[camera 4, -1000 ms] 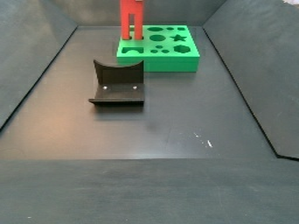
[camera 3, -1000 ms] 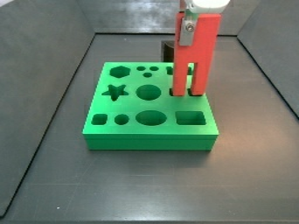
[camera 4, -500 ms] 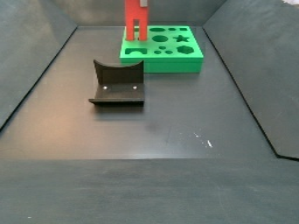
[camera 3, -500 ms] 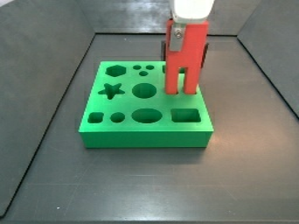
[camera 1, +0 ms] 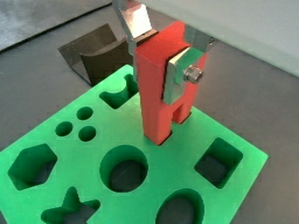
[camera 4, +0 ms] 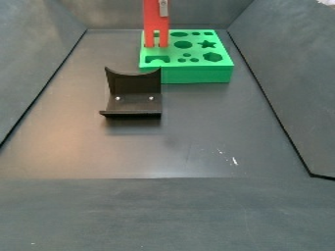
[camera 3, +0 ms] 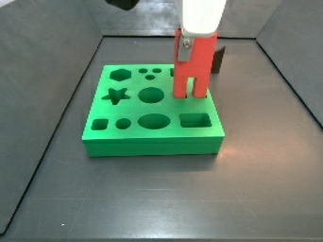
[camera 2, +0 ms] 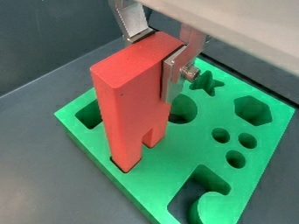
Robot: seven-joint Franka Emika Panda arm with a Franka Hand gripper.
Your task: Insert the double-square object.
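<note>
While the gripper (camera 1: pixel 163 54) hangs above the green block (camera 3: pixel 120 132), its silver fingers (camera 2: pixel 177 63) pinch the upper end of the red bar (camera 1: pixel 160 87), which stands upright. In both wrist views the bar's forked lower end (camera 2: pixel 131 156) is partly sunk into the block's top beside the round holes. The dark fixture (camera 4: pixel 131 95) stands well apart on the floor (camera 4: pixel 197 157).
</note>
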